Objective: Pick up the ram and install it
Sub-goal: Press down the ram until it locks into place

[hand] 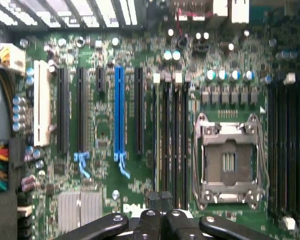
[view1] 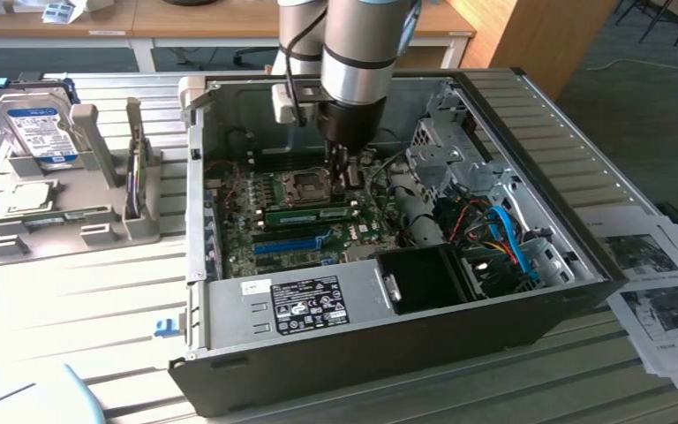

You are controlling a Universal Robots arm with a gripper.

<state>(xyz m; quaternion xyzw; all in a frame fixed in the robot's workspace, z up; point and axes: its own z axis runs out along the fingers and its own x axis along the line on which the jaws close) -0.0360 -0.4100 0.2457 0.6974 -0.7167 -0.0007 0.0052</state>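
The ram, a long green stick with black chips, lies along the memory slots on the motherboard inside the open computer case, between the blue slot and the processor socket. My gripper reaches down into the case by the ram's end on the exterior view's right. In the wrist view the black fingers are shut together with nothing between them, right at the end of the dark memory slots. There I cannot tell the ram apart from the slots. The blue slot and the socket flank them.
The case walls ring the motherboard, with cables and a drive cage on the exterior view's right. On the exterior view's left a grey holder carries a hard drive and an upright board. Papers lie on the right.
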